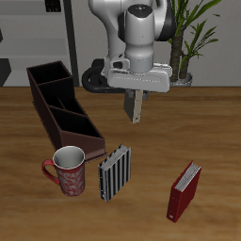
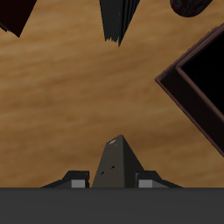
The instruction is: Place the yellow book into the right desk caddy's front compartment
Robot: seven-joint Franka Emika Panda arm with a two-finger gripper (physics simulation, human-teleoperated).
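Note:
My gripper (image 1: 136, 92) hangs above the table's middle, shut on the yellow book (image 1: 136, 106), a thin grey-tan slab that hangs upright below the fingers, clear of the table. In the wrist view the book (image 2: 117, 162) shows edge-on between the fingers (image 2: 79, 182). The right desk caddy (image 1: 58, 99), a long dark maroon box with four compartments, lies beside the gripper and apart from it. Its front compartment (image 1: 83, 137) is the end nearest the table's front edge. A corner of the caddy (image 2: 194, 79) shows in the wrist view.
A striped black-and-white book (image 1: 115, 173) (image 2: 117, 17) stands nearer the front edge, just past the caddy's end. A patterned red mug (image 1: 68, 170) stands beside it. A dark red book (image 1: 184, 191) stands farther off. A potted plant (image 1: 188, 38) is behind the arm.

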